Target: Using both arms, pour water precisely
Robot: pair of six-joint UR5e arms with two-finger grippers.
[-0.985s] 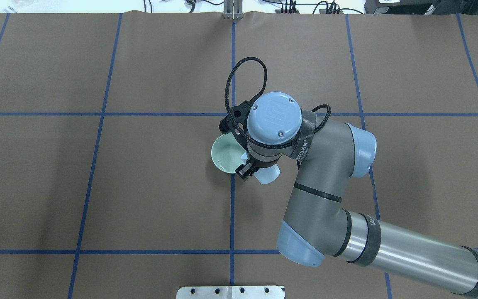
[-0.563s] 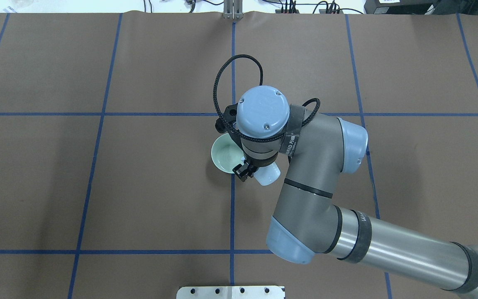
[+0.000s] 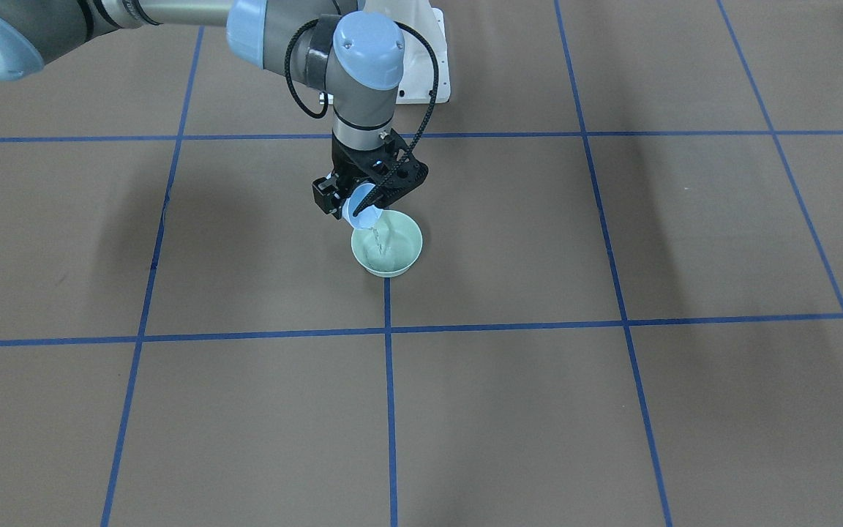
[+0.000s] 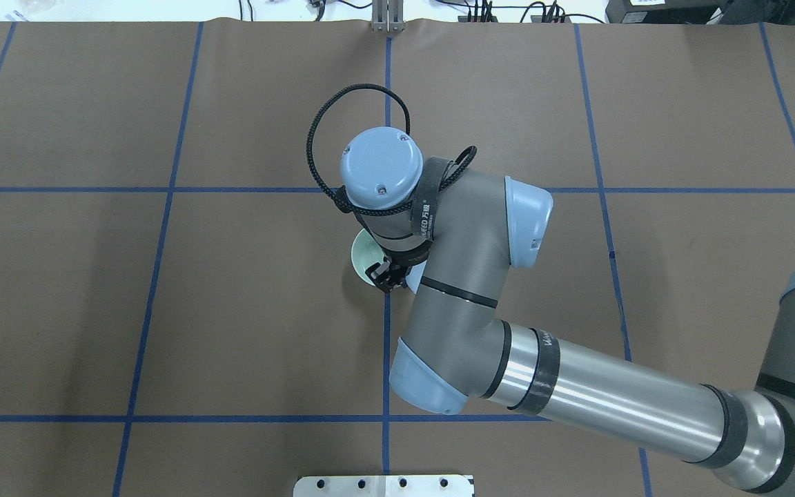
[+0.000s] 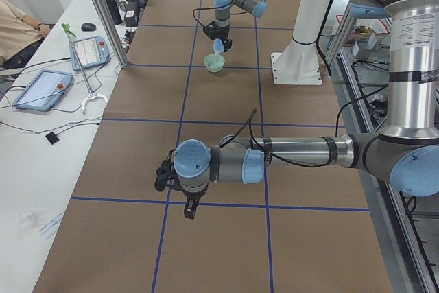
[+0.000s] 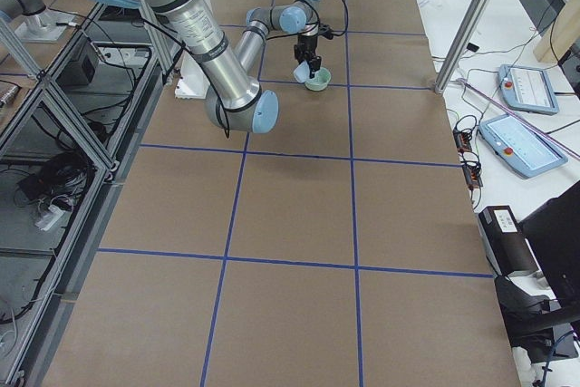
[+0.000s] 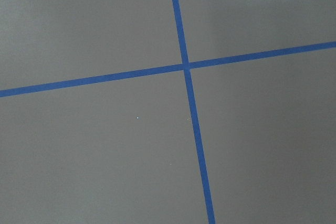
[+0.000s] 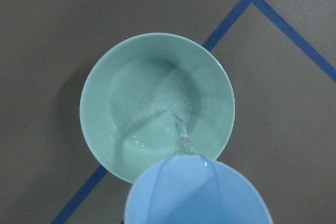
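While the right pincer is clamped on the tipped blue cup, water runs from the cup's lip just below it, down into the green bowl underneath; far off from it, the left pincer hangs over the brown table; I cannot tell if it is apart or together.

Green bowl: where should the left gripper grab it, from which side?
Pinch the bowl rim from above on the robot's-left, operator-facing side, one finger inside. It sits upright and open; the cup in the right gripper is tilted over the opposite rim, and water is inside, so likely keep it level.
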